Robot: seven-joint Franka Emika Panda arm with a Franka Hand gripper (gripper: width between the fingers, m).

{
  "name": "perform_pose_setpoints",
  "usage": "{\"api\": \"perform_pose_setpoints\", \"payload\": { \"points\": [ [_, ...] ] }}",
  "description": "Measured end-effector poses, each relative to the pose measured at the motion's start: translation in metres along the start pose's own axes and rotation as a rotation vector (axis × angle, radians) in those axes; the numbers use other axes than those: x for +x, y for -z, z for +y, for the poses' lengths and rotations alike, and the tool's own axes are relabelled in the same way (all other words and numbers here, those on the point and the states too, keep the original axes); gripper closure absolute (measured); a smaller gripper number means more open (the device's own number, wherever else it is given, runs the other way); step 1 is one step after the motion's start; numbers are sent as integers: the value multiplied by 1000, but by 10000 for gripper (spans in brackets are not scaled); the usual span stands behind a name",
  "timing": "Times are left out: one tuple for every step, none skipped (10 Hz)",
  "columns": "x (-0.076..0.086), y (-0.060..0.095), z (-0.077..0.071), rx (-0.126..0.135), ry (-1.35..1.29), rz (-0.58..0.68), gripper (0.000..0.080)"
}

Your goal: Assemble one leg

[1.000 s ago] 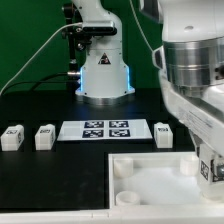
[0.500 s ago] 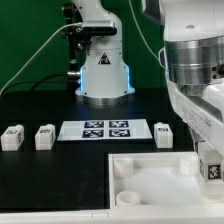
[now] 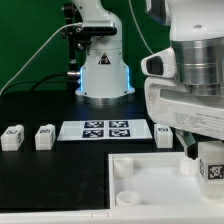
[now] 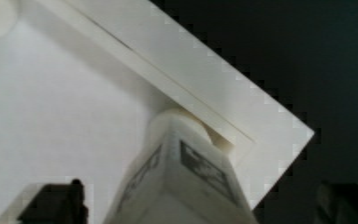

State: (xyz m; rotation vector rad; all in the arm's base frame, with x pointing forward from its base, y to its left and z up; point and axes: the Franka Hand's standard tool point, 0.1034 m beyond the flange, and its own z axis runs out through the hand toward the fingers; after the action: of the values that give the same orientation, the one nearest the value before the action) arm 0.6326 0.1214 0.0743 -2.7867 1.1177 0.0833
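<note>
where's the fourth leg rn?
The leg is at the exterior view's far right, between the claw's open fingers over the tray, right side.

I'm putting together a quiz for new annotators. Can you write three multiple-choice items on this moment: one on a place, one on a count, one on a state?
1. Where is the small white plastic block-like leg between the claw's fingers?
A) lying at the exterior view's far left
B) at the large white square tray-like part
C) atop the arm's round base

2. How many loose legs lie on the black table?
A) one
B) three
C) five

3. The claw is:
A) shut and empty
B) out of view
C) open around the leg

Key:
1 B: the leg shows over the tray's corner in the wrist view.
2 B: two lie on the exterior view's left of the flat white marker board, one on its right.
3 C: the leg sits between the claw's open fingers.
</note>
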Motion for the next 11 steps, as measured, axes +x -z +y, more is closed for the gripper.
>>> {"api": "perform_pose_setpoints", "payload": {
  "points": [
    [0,0,0,0,92,0,150],
    [1,0,1,-13,243,7,150],
    [2,0,2,-37,439,22,150],
    [2,0,2,-48,566,30,150],
    [3,0,2,-49,604,29,150],
    [3,0,2,-47,587,28,150],
    [2,0,2,-46,560,29,246],
    [3,0,2,-46,566,29,394],
    [1,-1,1,-39,494,26,394],
    [2,-1,2,-35,372,27,505],
    [2,-1,2,-34,330,27,505]
  ]
}}
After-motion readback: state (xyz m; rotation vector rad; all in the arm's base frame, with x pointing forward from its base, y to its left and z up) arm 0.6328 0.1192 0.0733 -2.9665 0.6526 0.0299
